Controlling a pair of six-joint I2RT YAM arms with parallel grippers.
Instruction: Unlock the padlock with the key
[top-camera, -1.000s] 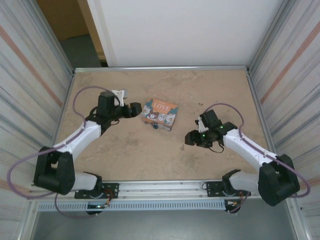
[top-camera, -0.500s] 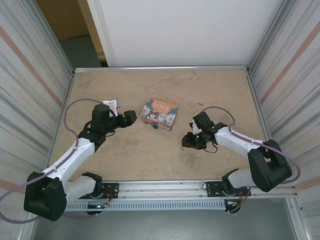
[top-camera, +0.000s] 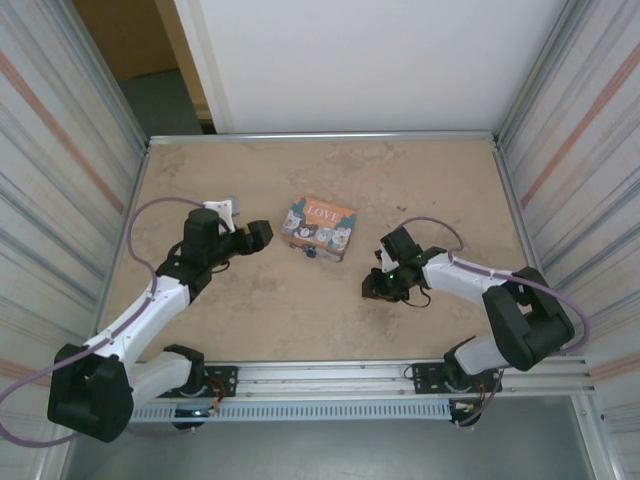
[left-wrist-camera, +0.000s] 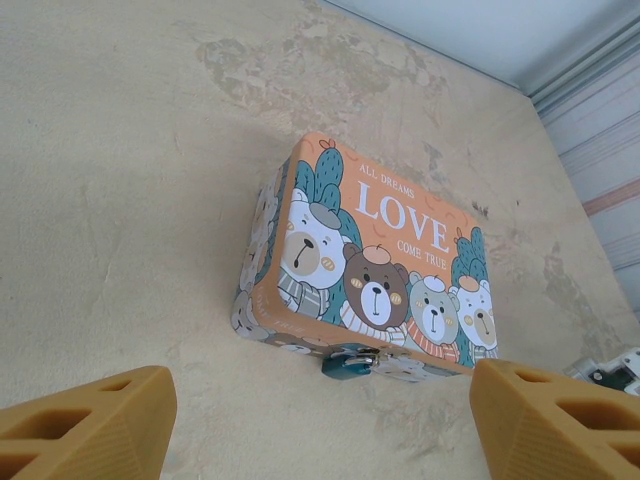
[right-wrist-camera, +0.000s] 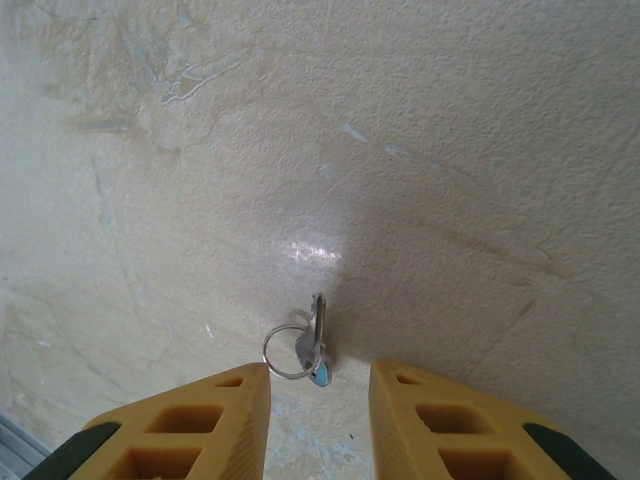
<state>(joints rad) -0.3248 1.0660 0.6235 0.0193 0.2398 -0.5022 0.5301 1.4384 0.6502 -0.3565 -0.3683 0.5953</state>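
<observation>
Over the key (right-wrist-camera: 316, 325), right end effector (right-wrist-camera: 320, 374), released, edged leftward; left end effector (left-wrist-camera: 320, 392) released, edged leftward.

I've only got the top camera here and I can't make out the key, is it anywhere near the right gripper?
Observer: Yes. The right wrist camera shows the key, on a ring, lying flat on the table in the gap between the open fingers of the right gripper, not gripped.
Operator: And the padlock, where on the tin?
Observer: The left wrist camera shows a small teal padlock at the middle of the long side of the tin that faces the left gripper, which is open and apart from the tin.
</observation>
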